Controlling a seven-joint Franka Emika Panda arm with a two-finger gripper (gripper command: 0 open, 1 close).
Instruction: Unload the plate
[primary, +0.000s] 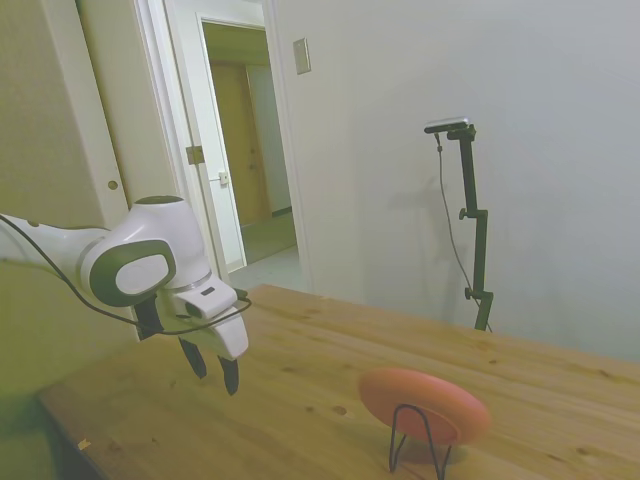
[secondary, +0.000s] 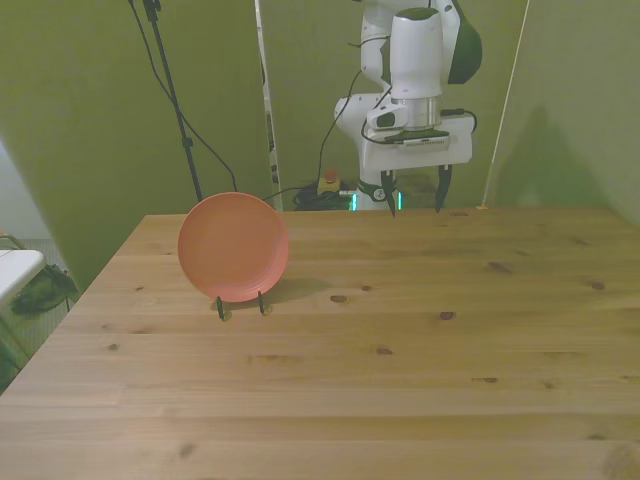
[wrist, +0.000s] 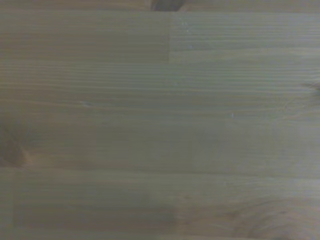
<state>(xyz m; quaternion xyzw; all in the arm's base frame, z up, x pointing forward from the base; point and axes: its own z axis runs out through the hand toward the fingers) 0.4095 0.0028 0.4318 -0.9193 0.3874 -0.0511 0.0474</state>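
1. Plate (secondary: 233, 247) stands near-upright on a thin black wire stand (secondary: 241, 305), toward the front view's left of the table (secondary: 400, 380). Face points at the front camera. In the side view it leans back against the stand's prongs.
2. Gripper (secondary: 414, 198) hangs above the table's far edge, well apart from the plate. Fingers point down, jaws spread wide, nothing held.
3. Wrist view shows only bare wood grain, blurry. No plate in it, so nothing to align on from there yet.
4. Task state, my read: not started. Plate still loaded on the stand.
5. Handling guess: rigid, shallow, matte finish, so probably decent friction on the pads. Looks light. Material unclear from here, could be ceramic or plastic; treat as breakable.
6. Grip point: top rim, a free edge. Lower rim sits in the stand's wires. One finger in front of the face, one behind, pinch across the rim thickness.
7. Lift up and out so the rim clears the prongs; a sideways pull would likely drag or tip the stand, which looks light and unanchored.
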